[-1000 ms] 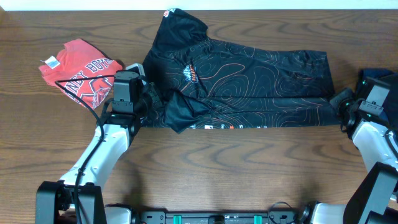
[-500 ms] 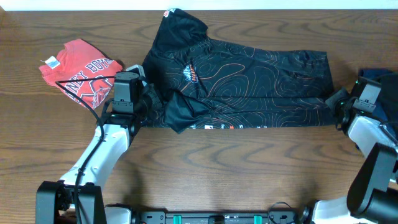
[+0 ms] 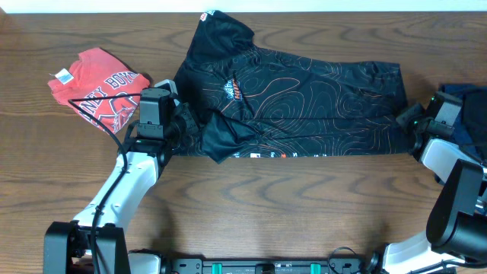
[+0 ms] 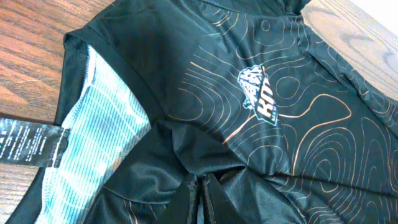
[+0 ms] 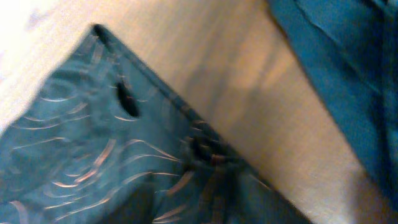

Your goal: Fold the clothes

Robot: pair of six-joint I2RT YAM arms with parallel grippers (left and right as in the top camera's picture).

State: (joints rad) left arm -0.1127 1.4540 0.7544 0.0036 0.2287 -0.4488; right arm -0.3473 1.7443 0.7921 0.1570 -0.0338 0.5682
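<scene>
Left claw (image 3: 185,122): closed. In the left wrist view my fingertips (image 4: 200,196) are closed on nothing, above a bunched fold of the black T-shirt (image 3: 304,99), near its collar end. The mesh lining and a black label (image 4: 31,143) show at the open neck, and the white chest logo (image 4: 261,96) lies just beyond the fold.

Right claw (image 3: 405,118): positioned at the opposite, hem end of the same shirt. The right wrist view is blurred and my fingers do not show in it, so I cannot tell how far this claw is open or whether it has hold of the hem (image 5: 124,168), which lies flat on the wood.

Black T-shirt: spread lengthwise across the far half of the worktop (image 3: 304,205), between my two claws, with one sleeve (image 3: 221,27) reaching the far edge.

Red T-shirt (image 3: 95,87): crumpled at the far left, beside my left arm.

Navy T-shirt (image 3: 468,103): at the right edge, just behind my right claw.
</scene>
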